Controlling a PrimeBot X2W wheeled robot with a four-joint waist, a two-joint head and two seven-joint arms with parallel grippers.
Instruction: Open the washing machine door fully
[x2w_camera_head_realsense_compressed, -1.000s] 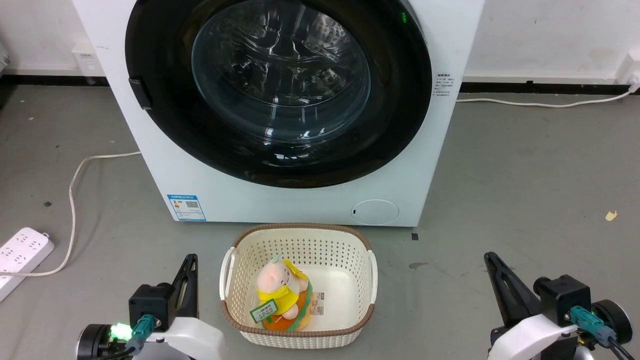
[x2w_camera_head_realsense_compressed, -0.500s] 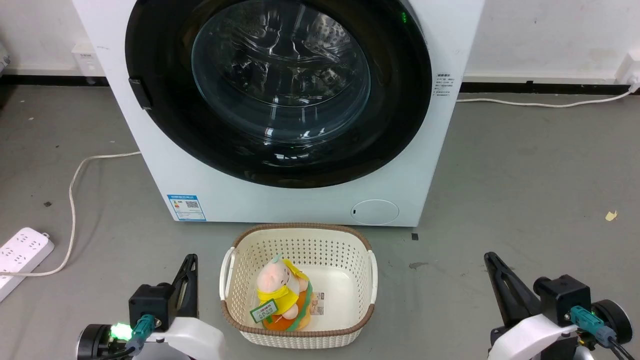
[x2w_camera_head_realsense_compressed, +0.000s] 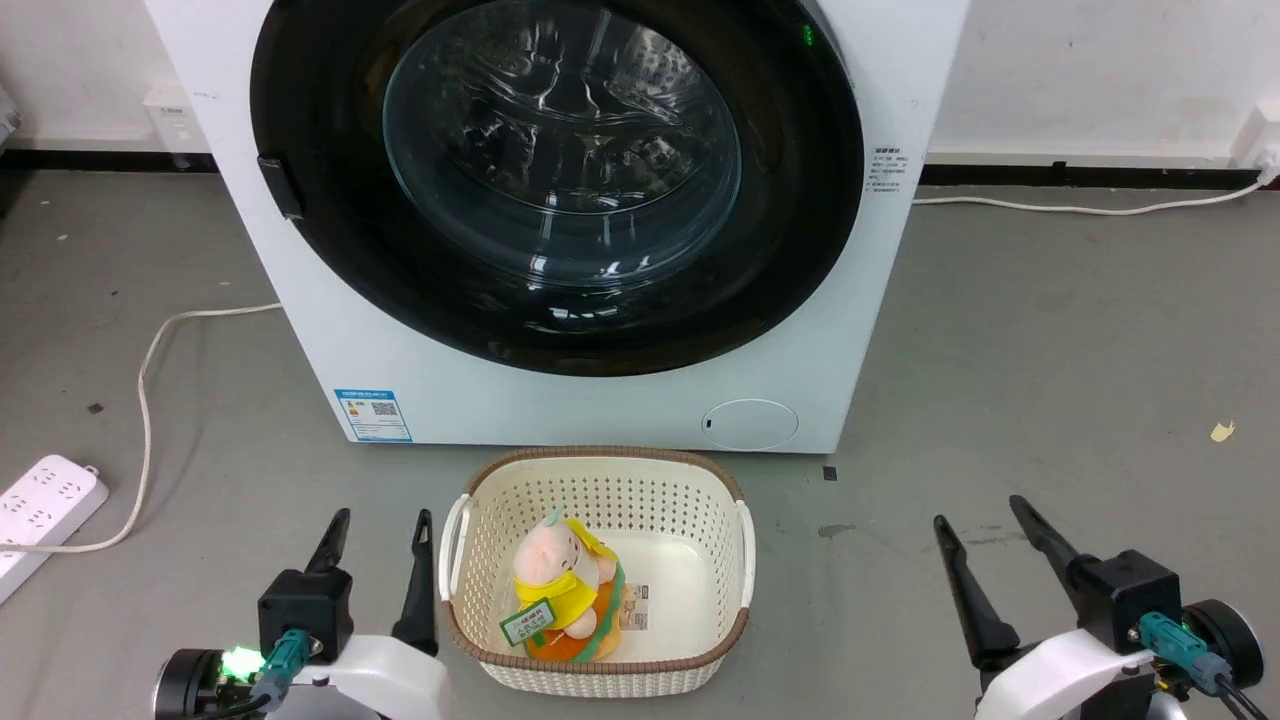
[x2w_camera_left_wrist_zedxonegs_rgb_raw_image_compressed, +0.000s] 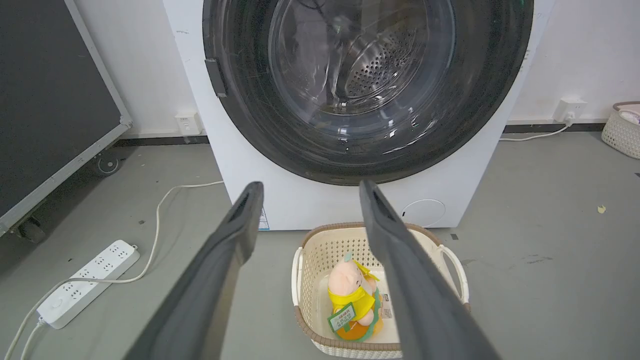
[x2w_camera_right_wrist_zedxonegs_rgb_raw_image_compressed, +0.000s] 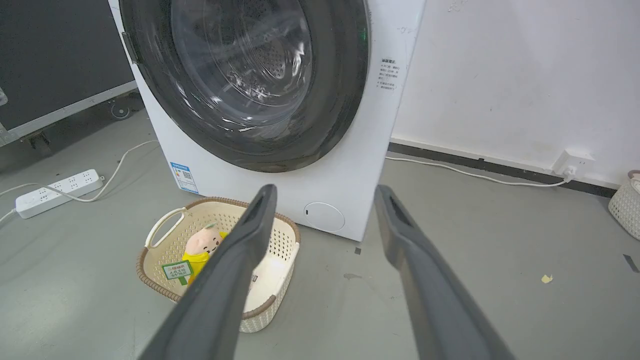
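You're sitting at the approach step: washing machine door (x2w_camera_head_realsense_compressed: 556, 170) is sitting shut behind the laundry basket (x2w_camera_head_realsense_compressed: 600, 455), left gripper (x2w_camera_head_realsense_compressed: 383, 515) and right gripper (x2w_camera_head_realsense_compressed: 978, 510) are hanging low, jaws wide and empty, so you're probably needing a reach to the door's left-edge tab (x2w_camera_head_realsense_compressed: 280, 187).

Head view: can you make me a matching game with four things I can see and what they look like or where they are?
Things:
1. washing machine door
2. plush toy
3. power strip
4. left gripper

Descriptions:
A. white, lying on the floor at the far left
B. jaws open
C. shut, glossy black with a glass middle
D. inside the basket

Right pairs: 1-C, 2-D, 3-A, 4-B.
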